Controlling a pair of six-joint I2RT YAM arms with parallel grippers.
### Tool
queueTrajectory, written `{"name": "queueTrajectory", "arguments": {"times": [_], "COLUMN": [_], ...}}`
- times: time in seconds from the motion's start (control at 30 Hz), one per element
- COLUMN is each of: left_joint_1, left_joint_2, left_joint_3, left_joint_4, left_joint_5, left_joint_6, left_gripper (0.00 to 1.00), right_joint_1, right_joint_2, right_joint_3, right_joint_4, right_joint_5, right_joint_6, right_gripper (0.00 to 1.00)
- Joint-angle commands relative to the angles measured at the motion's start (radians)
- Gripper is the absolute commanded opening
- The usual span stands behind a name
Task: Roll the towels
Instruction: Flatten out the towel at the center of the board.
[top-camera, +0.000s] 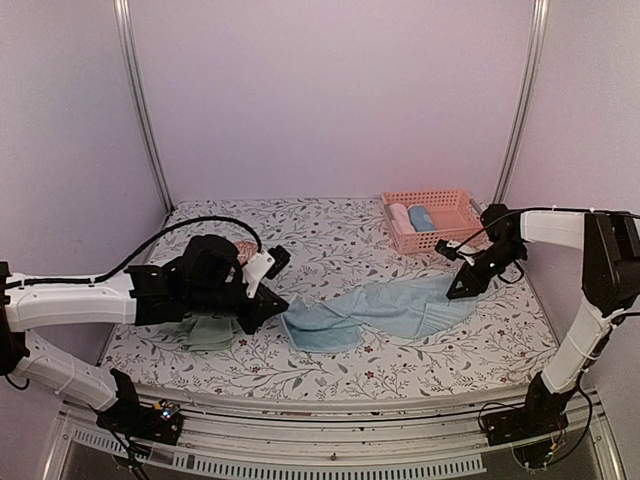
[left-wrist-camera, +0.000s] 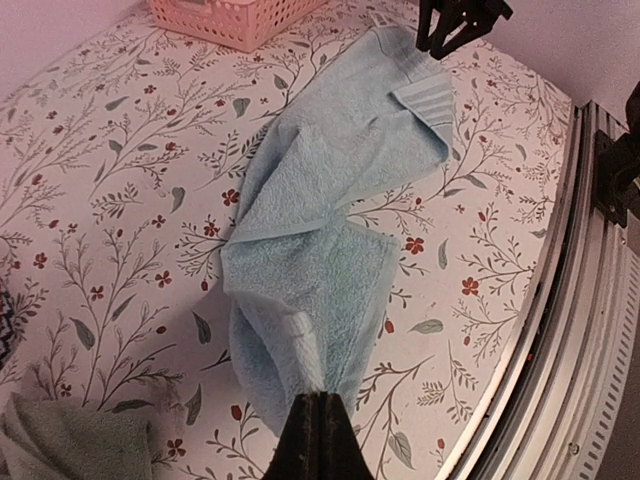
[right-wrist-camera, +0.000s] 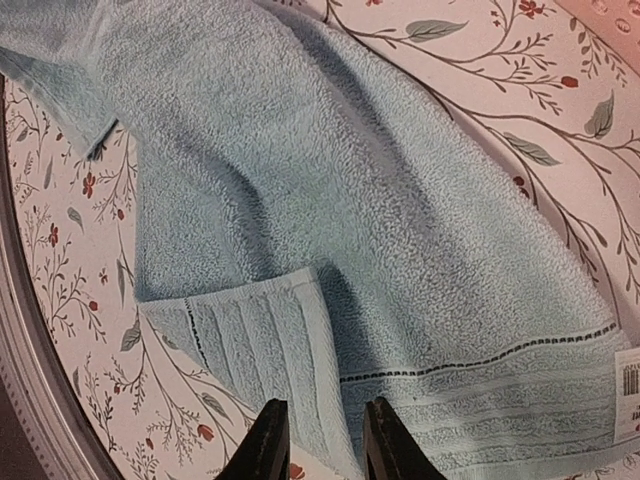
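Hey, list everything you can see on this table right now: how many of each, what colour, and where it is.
Light blue towel: one, light blue, lying unrolled across the near right part of the table.
Green towel: one, pale green, bunched at the near left, partly under the left arm.
Basket: one, pink, far right of the table.
Rolled towels: two, pink roll and blue roll, side by side in the basket.
Pinkish item: one, behind the left arm, mostly hidden.
Table: one, white cover with a leaf and flower print.
Left pincer: one, black, shut on the blue towel's left end.
Right pincer: one, black, open at the towel's banded right end.
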Motion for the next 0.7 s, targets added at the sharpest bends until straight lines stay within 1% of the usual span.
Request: {"name": "queueTrajectory", "arguments": {"times": [0.0, 0.13, 0.2, 0.47, 0.67], "left_joint_1": [-0.007, -0.008, -0.008, -0.008, -0.009], "left_joint_2": [0.024, 0.029, 0.026, 0.029, 0.028], "left_joint_3": [-0.006, 0.004, 0.005, 0.0, -0.007], "left_joint_4": [0.028, 0.024, 0.026, 0.031, 0.03], "left_joint_5": [-0.001, -0.01, -0.011, 0.0, 0.0], "left_joint_6": [-0.012, -0.022, -0.026, -0.038, -0.042], "left_gripper": [0.0, 0.0, 0.0, 0.0, 0.0], "right_joint_1": [0.034, 0.068, 0.09, 0.146, 0.153], "right_joint_2": [0.074, 0.142, 0.166, 0.227, 0.242], "right_joint_3": [0.056, 0.077, 0.118, 0.152, 0.165], "right_joint_4": [0.008, 0.004, 0.0, -0.023, -0.023], "right_joint_5": [-0.017, -0.017, -0.016, -0.012, 0.01], "right_joint_6": [0.032, 0.038, 0.042, 0.037, 0.04], "right_gripper": [0.27, 0.26, 0.27, 0.31, 0.34]}}
